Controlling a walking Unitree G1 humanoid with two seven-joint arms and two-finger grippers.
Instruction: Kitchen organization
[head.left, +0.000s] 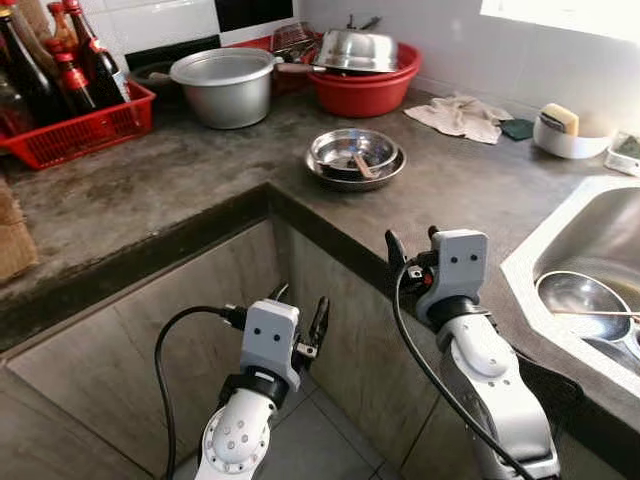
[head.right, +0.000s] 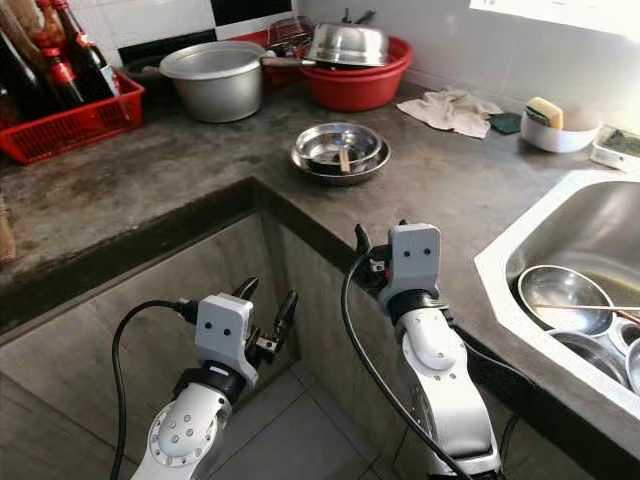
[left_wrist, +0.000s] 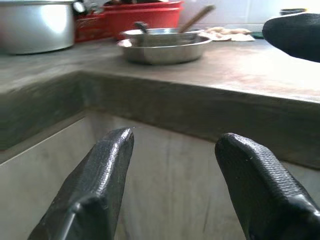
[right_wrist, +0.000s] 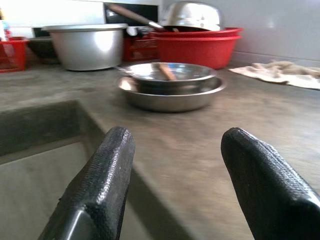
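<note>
Left tool (head.left: 300, 325) with fingers spread, low before the counter (head.left: 160, 180) corner, right tool (head.left: 410, 255) spread too, at the counter edge, stacked steel bowls (head.left: 355, 157) on the counter beyond, nothing gripped

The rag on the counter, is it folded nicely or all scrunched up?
Scrunched up. The rag lies on the counter in a lumpy, wrinkled heap with uneven edges, not in flat folded layers.
</note>
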